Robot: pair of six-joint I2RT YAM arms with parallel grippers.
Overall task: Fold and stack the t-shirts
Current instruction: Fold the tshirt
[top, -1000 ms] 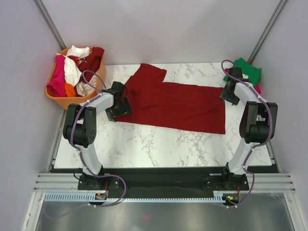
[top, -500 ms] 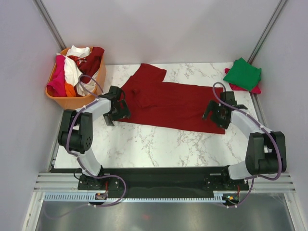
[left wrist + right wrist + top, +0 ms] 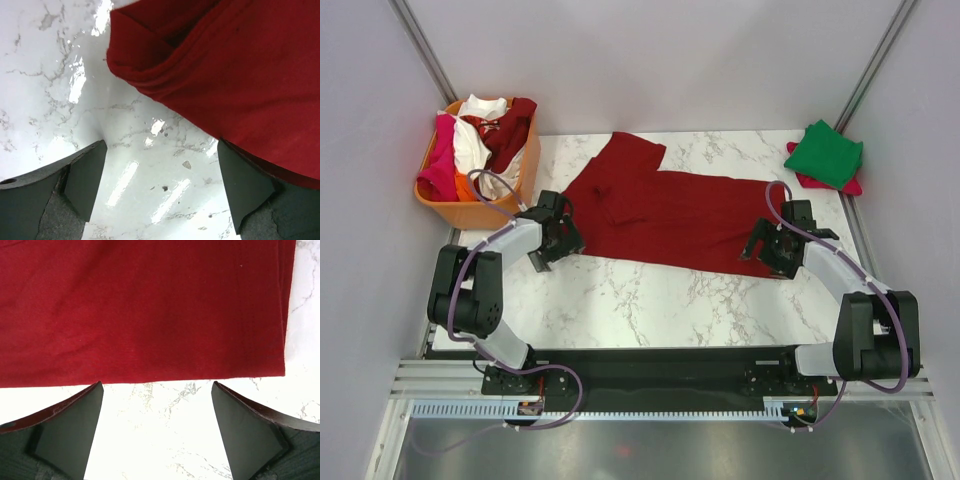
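A dark red t-shirt (image 3: 670,210) lies spread flat across the marble table (image 3: 650,295). My left gripper (image 3: 558,243) is open at the shirt's near left corner. In the left wrist view (image 3: 160,185) bare marble shows between its fingers (image 3: 85,177), and the shirt's rumpled corner (image 3: 230,75) lies just ahead. My right gripper (image 3: 767,250) is open at the near right corner. In the right wrist view (image 3: 157,432) its fingers (image 3: 65,430) stand over marble just short of the shirt's straight hem (image 3: 150,315). A folded green t-shirt (image 3: 825,152) rests on a pink-red one (image 3: 850,186) at the far right.
An orange plastic basket (image 3: 470,212) stands at the far left table corner. It holds pink (image 3: 438,160), white (image 3: 475,140), dark red (image 3: 512,125) and orange (image 3: 467,187) shirts. Grey walls close in both sides and the back.
My right arm swung from the dark red shirt's far right corner to its near right corner. My left gripper slid a little nearer and left, to the shirt's edge.
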